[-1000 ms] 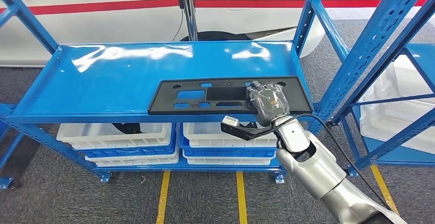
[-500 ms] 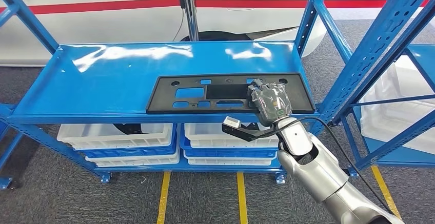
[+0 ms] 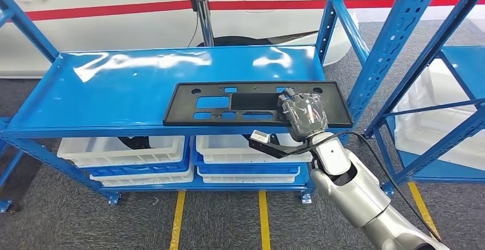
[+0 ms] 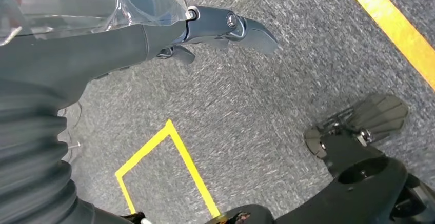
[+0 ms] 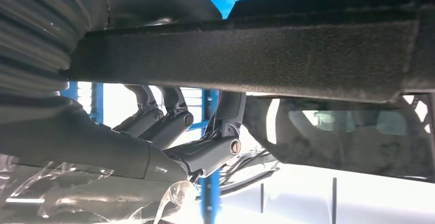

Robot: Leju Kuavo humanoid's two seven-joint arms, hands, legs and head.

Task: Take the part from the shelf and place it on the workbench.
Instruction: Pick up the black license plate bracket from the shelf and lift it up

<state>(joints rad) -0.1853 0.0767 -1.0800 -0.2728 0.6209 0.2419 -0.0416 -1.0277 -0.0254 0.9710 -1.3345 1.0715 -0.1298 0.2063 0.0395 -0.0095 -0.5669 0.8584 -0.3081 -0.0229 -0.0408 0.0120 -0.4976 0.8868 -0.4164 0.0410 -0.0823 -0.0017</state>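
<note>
The part (image 3: 183,108) is a long flat black plastic plate with several cut-outs, lying along the front edge of the blue shelf (image 3: 114,90). Its right end juts a little past the shelf's front right corner. My right hand (image 3: 303,115) grips the part near that end, palm over the top. In the right wrist view the part's (image 5: 256,55) rough black edge runs across, with my fingers (image 5: 205,152) curled under it. My left hand (image 4: 154,34) hangs over the grey carpet with its fingers (image 4: 225,24) stretched out and nothing in them.
White bins (image 3: 126,150) stand on the lower shelf level. Blue rack uprights (image 3: 394,44) rise close on the right, with a second rack beyond. A white car (image 3: 114,10) and a silver pole (image 3: 203,15) stand behind. Yellow lines (image 3: 177,221) mark the floor.
The whole picture has shifted a little left, so the camera moved. Relative to the shelf, the part has slid slightly to the right in my right hand.
</note>
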